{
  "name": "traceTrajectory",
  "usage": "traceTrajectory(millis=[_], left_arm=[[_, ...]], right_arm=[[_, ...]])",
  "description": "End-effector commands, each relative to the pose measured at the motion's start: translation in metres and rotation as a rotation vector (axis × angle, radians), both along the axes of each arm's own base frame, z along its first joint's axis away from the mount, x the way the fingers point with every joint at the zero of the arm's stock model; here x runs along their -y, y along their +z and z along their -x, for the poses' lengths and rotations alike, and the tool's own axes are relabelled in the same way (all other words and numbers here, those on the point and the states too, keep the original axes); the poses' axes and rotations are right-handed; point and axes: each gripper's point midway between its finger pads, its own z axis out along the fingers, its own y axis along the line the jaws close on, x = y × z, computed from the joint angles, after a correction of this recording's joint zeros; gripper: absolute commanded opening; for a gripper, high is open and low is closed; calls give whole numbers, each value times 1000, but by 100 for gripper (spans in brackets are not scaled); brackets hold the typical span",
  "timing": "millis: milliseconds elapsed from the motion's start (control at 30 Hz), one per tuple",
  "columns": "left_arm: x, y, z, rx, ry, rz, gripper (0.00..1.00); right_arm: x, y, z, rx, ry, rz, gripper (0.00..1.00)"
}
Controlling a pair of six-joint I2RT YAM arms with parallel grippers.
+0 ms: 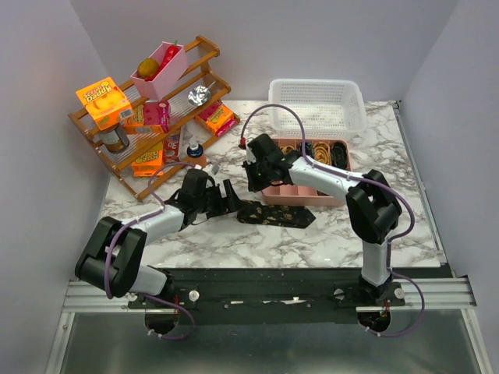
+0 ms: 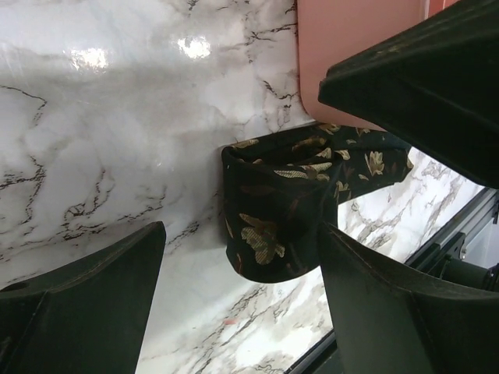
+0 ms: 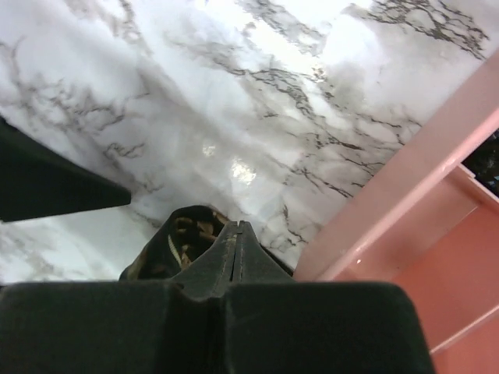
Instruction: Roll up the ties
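Looking down from overhead, I saw a white marble surface (image 1: 234, 249) veined in grey and glossy enough to carry bright glints. It was boxed in by plain pale walls (image 1: 312, 39) on three sides. A slatted wooden rack (image 1: 210, 54) stood at the back left, carrying bright cardboard boxes and a pink bin (image 1: 160, 70). A white plastic basket (image 1: 316, 101) with mesh walls sat at the back. Just in front of it, a pink tray (image 1: 300, 195) with dividers held coiled ties (image 1: 327, 149) in its far compartments.

One tie (image 1: 274, 215) lay on the surface against the tray's near wall. It was black woven cloth with gold-brown leaves, and its left end was folded back on itself into a soft rounded loop. My left fingers (image 2: 86, 304) stood apart, one on each side of that loop. My right fingers (image 3: 234, 257) were pressed together at the fabric beside the tray. Whether cloth was caught between them I could not tell.
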Motion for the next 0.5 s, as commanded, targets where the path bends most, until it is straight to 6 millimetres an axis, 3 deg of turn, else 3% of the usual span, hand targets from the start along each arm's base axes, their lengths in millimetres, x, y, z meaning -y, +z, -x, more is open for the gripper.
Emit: traceTrajectory(millis=[0, 333, 467], left_arm=[[-1, 1, 0, 9, -12, 13, 88], [4, -1, -4, 13, -19, 56, 88], [8, 1, -5, 15, -24, 113, 88]], right_arm=[[46, -25, -8, 3, -140, 234, 1], [75, -20, -12, 26, -228, 282, 1], [68, -13, -7, 19, -181, 246, 1]])
